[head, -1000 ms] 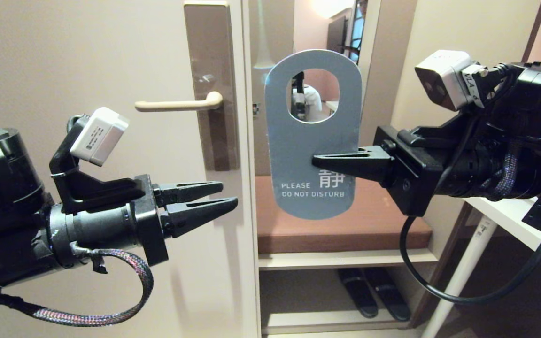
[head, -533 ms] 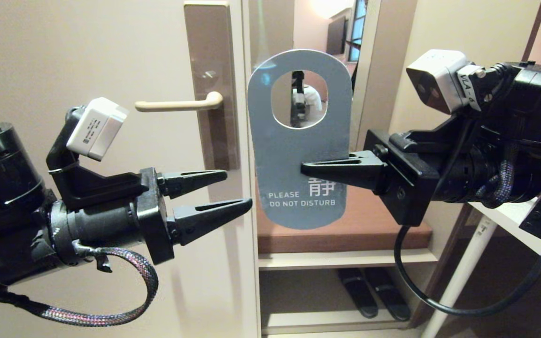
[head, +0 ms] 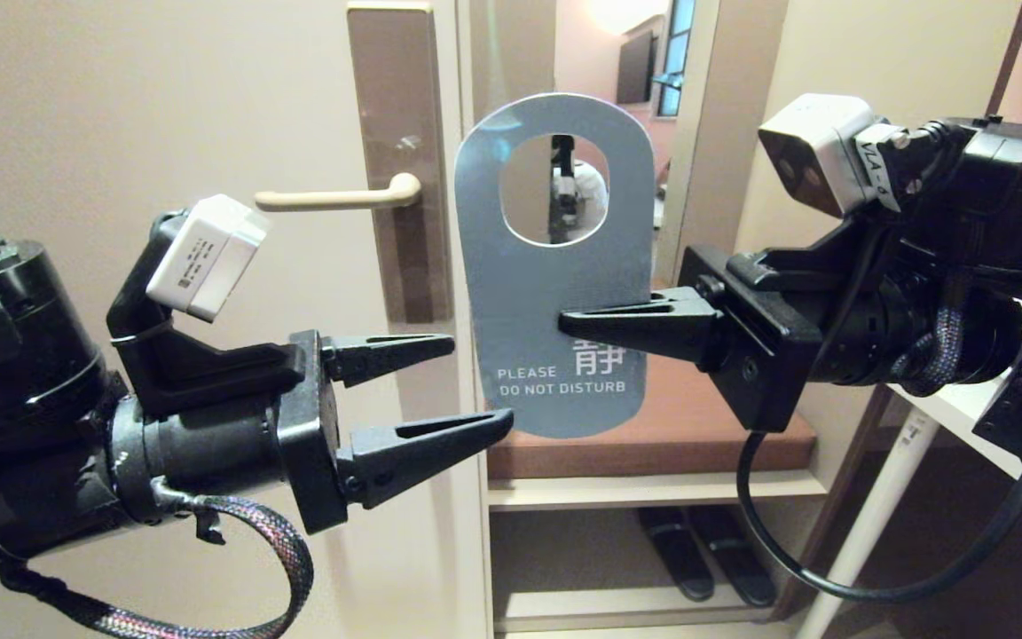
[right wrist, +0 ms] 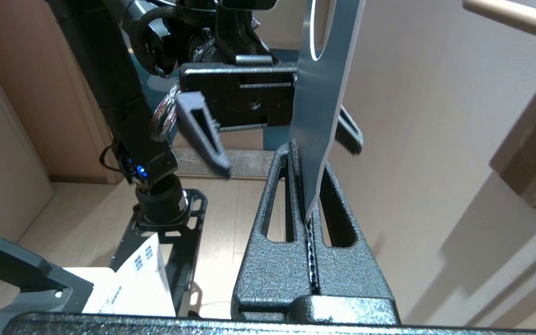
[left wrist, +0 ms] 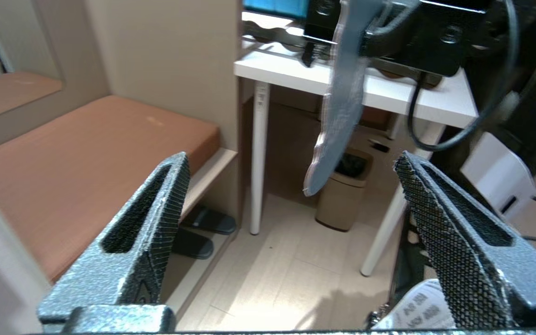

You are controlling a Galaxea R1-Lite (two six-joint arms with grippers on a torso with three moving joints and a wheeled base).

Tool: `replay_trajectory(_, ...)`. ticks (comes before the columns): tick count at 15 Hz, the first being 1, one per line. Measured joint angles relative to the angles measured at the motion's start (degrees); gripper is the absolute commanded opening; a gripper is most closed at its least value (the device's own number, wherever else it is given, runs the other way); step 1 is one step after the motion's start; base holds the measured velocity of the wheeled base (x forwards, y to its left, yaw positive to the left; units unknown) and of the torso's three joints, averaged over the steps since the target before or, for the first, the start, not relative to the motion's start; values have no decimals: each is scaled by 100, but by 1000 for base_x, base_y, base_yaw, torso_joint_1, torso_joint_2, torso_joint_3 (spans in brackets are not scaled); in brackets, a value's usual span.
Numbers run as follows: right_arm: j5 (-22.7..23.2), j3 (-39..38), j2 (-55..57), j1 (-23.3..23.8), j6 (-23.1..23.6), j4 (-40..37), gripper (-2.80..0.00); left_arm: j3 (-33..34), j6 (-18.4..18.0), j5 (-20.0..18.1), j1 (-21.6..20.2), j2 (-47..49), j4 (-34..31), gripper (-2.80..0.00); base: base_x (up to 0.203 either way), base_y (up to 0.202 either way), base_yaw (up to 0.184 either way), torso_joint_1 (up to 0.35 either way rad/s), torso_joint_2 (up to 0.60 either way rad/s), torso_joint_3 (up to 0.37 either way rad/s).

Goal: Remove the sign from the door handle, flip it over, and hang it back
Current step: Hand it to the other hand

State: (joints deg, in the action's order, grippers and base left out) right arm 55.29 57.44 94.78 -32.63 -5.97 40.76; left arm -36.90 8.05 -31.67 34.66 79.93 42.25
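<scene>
The sign [head: 520,302] hangs upright in the air just right of the door's edge, its blue-grey "do not disturb" face toward me. My right gripper [head: 564,321] is shut on its right edge at mid-height; in the right wrist view the sign [right wrist: 319,93] stands clamped between the closed fingers of the right gripper [right wrist: 307,158]. My left gripper [head: 482,380] is open wide at the sign's lower left corner. From the left wrist, the sign's lower end [left wrist: 338,116] hangs ahead of the left gripper [left wrist: 291,158], untouched. The beige door handle [head: 334,199] is bare.
The brown plate [head: 396,133] bears the handle on the cream door. Past the door's edge are a bench with a brown cushion [head: 653,426], dark slippers [head: 706,550] beneath it, a white table [head: 963,408] at right and a beige bin [left wrist: 342,204] on the floor.
My right gripper has carried the sign leftward toward the door. My left gripper has opened wide and moved right, up to the sign's lower corner.
</scene>
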Motion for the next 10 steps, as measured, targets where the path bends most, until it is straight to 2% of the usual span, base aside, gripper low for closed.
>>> replay_trajectory(2, 0, 0, 50, -36, -68, 290, -280, -9, 10, 1, 60, 7, 5, 0, 0, 0, 0, 0, 0, 0)
replay_trajectory(6, -5, -26, 133, -230, -502, 803, -280, -11, 40, 0, 109, 16, 78, 0, 0, 0, 0, 0, 0, 0)
replay_trajectory(10, -7, -30, 191, -428, -505, 821, -280, -50, 518, 1, 130, 90, 541, 0, 0, 0, 0, 0, 0, 0)
